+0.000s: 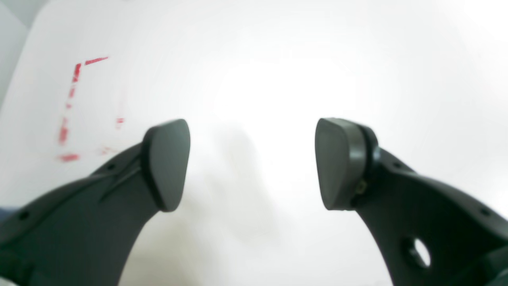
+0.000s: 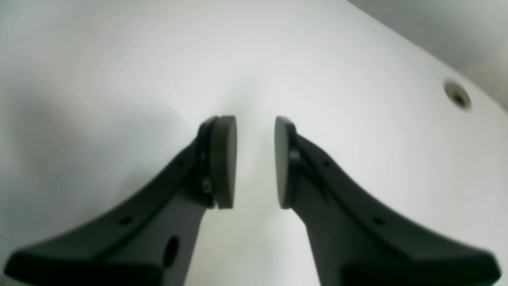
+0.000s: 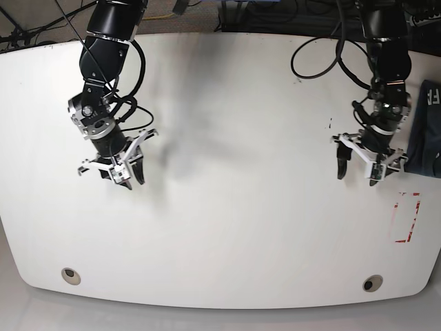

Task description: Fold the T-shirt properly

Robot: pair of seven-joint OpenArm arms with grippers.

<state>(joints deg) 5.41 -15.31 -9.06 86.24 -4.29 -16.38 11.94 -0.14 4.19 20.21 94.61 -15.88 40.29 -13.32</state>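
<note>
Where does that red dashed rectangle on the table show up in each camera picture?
Left wrist: red marking at upper left, beside the left gripper.
Right wrist: not in it.
Base: at the right edge, below the T-shirt.
Shared landmark: the white table.

Robotics lab bench

Two black cabled arms [image 3: 103, 83] hang over a plain white table [image 3: 227, 227]; red tape markings [image 3: 405, 217] on its surface; loose cables [image 3: 275, 14] trail behind its far edge
</note>
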